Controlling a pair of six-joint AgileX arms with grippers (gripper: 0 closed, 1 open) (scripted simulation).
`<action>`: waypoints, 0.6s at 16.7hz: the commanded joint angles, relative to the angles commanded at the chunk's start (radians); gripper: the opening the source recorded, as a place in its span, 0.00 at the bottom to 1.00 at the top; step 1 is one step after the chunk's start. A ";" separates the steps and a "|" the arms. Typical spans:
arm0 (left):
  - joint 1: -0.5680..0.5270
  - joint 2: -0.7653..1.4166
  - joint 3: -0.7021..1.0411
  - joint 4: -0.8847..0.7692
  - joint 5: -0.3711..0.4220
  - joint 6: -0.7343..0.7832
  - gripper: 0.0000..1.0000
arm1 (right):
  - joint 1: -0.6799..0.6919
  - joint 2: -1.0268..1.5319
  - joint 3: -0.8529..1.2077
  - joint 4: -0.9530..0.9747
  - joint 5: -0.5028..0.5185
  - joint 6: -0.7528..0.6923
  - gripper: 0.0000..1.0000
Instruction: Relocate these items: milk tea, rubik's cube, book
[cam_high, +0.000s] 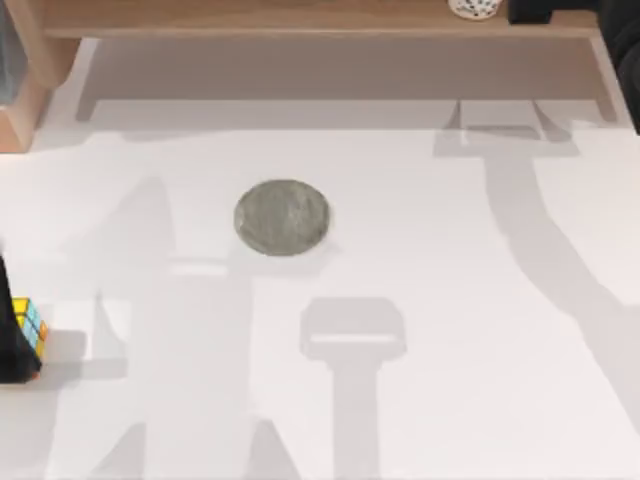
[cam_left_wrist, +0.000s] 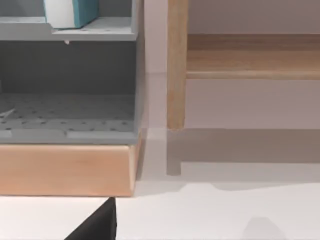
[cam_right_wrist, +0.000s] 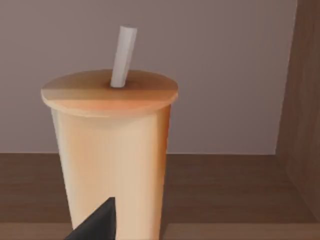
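Note:
The milk tea (cam_right_wrist: 112, 150), a tall orange-tan cup with a flat orange lid and a white straw, stands upright on a brown wooden shelf. It is close in front of my right gripper (cam_right_wrist: 95, 222), whose black tip overlaps the cup's lower wall. In the top view its speckled base (cam_high: 473, 8) shows on the back shelf. The rubik's cube (cam_high: 30, 330) sits at the table's far left edge, against my left gripper (cam_high: 8, 350). The book (cam_left_wrist: 70, 12), white with a teal cover, stands on a grey rack's upper level.
A flat grey round disc (cam_high: 282, 216) lies left of the table's middle. A long wooden shelf (cam_high: 300, 20) runs along the back on legs. The grey rack on a wooden base (cam_left_wrist: 65, 170) stands at the left, beside a shelf leg (cam_left_wrist: 176, 65).

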 joint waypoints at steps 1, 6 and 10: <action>0.000 0.000 0.000 0.000 0.000 0.000 1.00 | 0.018 0.079 0.045 0.029 0.019 0.000 1.00; 0.000 0.000 0.000 0.000 0.000 0.000 1.00 | 0.076 0.325 0.191 0.124 0.081 0.000 1.00; 0.000 0.000 0.000 0.000 0.000 0.000 1.00 | 0.082 0.349 0.206 0.134 0.087 0.000 1.00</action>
